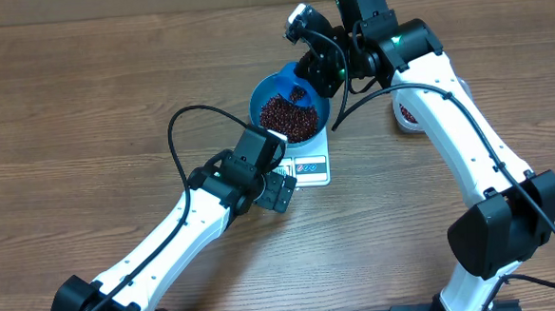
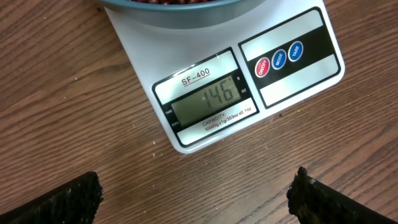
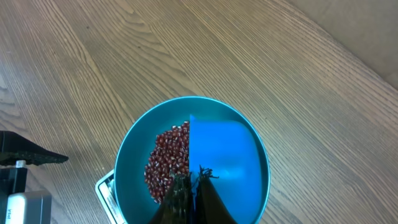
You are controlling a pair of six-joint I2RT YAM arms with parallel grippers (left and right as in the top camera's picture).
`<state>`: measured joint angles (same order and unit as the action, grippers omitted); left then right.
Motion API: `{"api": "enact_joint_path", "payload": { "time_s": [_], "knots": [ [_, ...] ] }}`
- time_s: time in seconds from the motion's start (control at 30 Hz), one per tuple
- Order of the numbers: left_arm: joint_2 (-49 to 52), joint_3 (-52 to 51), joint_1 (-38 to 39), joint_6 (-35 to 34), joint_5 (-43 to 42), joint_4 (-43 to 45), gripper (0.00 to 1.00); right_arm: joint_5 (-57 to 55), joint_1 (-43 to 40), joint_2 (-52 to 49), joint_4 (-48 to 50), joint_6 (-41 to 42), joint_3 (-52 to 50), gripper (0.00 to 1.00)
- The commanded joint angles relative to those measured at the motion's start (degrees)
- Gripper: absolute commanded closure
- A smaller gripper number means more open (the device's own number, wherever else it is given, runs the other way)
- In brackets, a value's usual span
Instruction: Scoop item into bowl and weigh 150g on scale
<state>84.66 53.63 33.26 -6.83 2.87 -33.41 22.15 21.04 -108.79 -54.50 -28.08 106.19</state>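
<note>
Your left claw point(image 2: 196, 182) hangs wide open over the tabletop point(image 2: 62, 93), beside the scale point(image 2: 292, 87); display reads 146. The beans point(image 3: 163, 158) lie in the blue bowl point(image 3: 130, 155) on the scale. Your right claw point(image 3: 194, 177) is closed on the scoop point(image 3: 221, 155) above them.

**Fig. Clearance around the bowl point(image 1: 263, 91) on the scale point(image 1: 314, 165).**
The scoop point(image 3: 224, 155), clamped in the right gripper point(image 3: 194, 186), covers the half of the bowl's mouth nearest the right arm point(image 1: 457, 136). Only the other half, over the beans point(image 3: 163, 163), is open from above. The right arm bars the far-right approach and hides part of a tub point(image 1: 409, 113) beside it. The left gripper point(image 2: 196, 199), fingers spread wide, hangs just off the scale's display edge and blocks the near side. Its arm's cable point(image 1: 170, 133) loops up left of the bowl. Bare table point(image 1: 83, 80) lies free at far left and beyond the bowl.
</note>
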Motion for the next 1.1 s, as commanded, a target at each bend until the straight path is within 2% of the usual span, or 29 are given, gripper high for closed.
{"api": "enact_joint_path", "payload": {
  "time_s": [0.0, 0.7, 0.77, 0.83, 0.9, 1.07],
  "knots": [
    [-0.04, -0.11, -0.24, 1.11, 0.76, 0.02, 0.00, -2.12, 0.26, 2.93, 0.42, 0.59, 2.21, 0.96],
    [-0.02, -0.11, -0.24, 1.11, 0.74, 0.02, 0.00, -0.15, 0.26, 2.93, -0.11, 1.18, 2.21, 0.96],
    [-0.04, -0.11, -0.24, 1.11, 0.74, 0.04, 0.00, 3.28, 0.70, 2.93, -1.62, -1.27, 2.21, 0.96],
    [-0.04, -0.11, -0.24, 1.11, 0.74, 0.04, 0.01, 2.01, 0.81, 2.93, -2.19, -2.86, 2.21, 0.96],
    [-0.04, -0.11, -0.24, 1.11, 0.76, 0.02, 0.00, -1.20, 0.61, 2.93, -0.81, -0.76, 2.21, 0.96],
    [-0.04, -0.11, -0.24, 1.09, 0.98, 0.04, 0.00, -1.11, 0.48, 2.93, 0.13, 0.83, 2.21, 0.96]
  ]
}}
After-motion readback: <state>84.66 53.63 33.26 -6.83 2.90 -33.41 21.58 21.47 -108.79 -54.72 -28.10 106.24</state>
